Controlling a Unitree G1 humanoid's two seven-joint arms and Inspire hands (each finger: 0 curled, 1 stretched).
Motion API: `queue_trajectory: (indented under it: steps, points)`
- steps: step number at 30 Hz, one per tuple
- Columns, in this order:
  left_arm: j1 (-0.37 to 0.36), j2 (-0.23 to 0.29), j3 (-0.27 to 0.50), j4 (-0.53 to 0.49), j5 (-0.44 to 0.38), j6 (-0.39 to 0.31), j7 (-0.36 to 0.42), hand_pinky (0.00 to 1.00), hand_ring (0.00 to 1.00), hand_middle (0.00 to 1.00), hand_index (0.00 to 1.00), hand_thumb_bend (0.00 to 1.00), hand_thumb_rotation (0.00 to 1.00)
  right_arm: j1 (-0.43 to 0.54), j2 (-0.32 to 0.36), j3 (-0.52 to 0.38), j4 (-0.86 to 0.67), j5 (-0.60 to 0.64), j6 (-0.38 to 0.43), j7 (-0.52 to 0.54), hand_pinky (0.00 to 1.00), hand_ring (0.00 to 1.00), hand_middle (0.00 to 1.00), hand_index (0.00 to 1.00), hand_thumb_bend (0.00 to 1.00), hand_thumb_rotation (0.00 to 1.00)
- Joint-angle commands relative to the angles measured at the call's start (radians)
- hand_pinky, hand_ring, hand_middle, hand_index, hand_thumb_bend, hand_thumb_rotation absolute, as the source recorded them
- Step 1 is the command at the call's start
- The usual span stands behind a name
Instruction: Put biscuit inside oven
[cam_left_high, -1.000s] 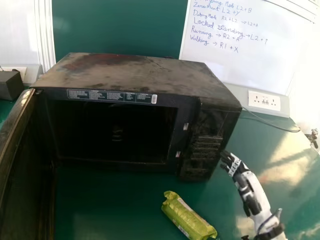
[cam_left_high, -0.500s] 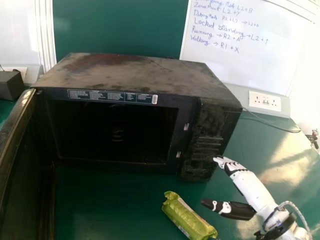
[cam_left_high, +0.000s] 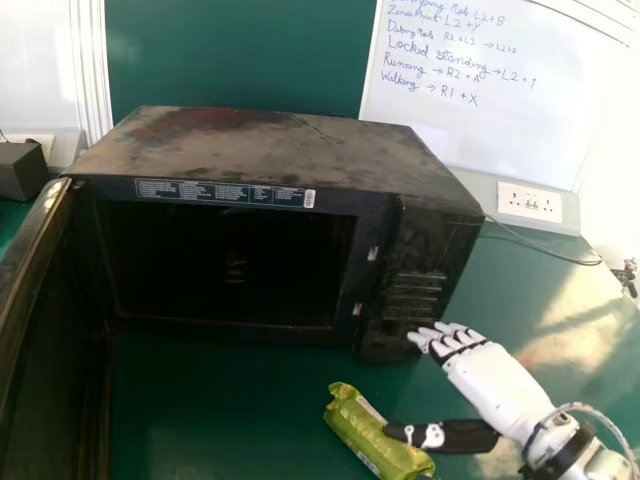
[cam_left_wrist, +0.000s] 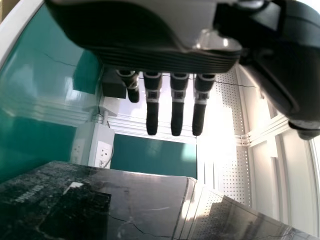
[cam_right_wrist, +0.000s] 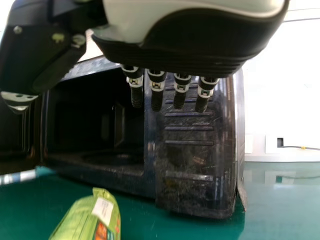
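The green biscuit packet (cam_left_high: 372, 437) lies on the table in front of the oven's right part; its end (cam_right_wrist: 90, 217) shows in the right wrist view. The black oven (cam_left_high: 270, 150) has its door (cam_left_high: 35, 330) swung open at the left. My right hand (cam_left_high: 500, 388) is over the table right of the packet, fingers straight toward the oven's control panel, its thumb over or beside the packet's upper side; contact cannot be told. In the right wrist view the right hand (cam_right_wrist: 190, 50) has extended fingers. My left hand (cam_left_wrist: 145, 45) has straight fingers in the left wrist view, near the oven's outside.
A wall socket (cam_left_high: 530, 203) with a cable stands behind the oven at the right. A dark box (cam_left_high: 22, 170) sits at the far left. The green table (cam_left_high: 560, 300) extends right of the oven, and a whiteboard (cam_left_high: 480, 100) is behind.
My right hand has turned and shifted left and down toward the packet, with its thumb swung out to the left. The packet and oven have stayed put.
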Motion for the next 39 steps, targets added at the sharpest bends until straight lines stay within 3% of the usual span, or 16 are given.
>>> queue_trajectory:
  steps: [1,21,32,39]
  points:
    - [0.018,-0.009,0.000,-0.025,0.009,-0.013,0.001,0.65,0.80,0.84,0.81,1.00,0.71,0.027,-0.023,-0.020,-0.035,-0.017,0.008,-0.005,1.00,1.00,1.00,1.00,1.00,0.99]
    - [0.077,-0.020,-0.017,-0.070,-0.042,0.007,-0.021,0.71,0.84,0.86,0.81,1.00,0.78,0.166,-0.032,-0.056,-0.240,-0.156,0.155,0.067,1.00,1.00,1.00,1.00,1.00,0.97]
    - [0.093,-0.021,-0.021,-0.084,-0.044,0.006,-0.020,0.67,0.81,0.84,0.81,1.00,0.82,0.185,0.041,0.016,-0.320,-0.296,0.224,0.059,1.00,1.00,1.00,1.00,1.00,0.96]
    - [0.095,-0.018,-0.019,-0.071,-0.039,-0.010,-0.042,0.75,0.83,0.84,0.82,0.99,0.83,0.215,0.081,0.042,-0.345,-0.384,0.214,-0.005,1.00,1.00,1.00,1.00,1.00,0.93]
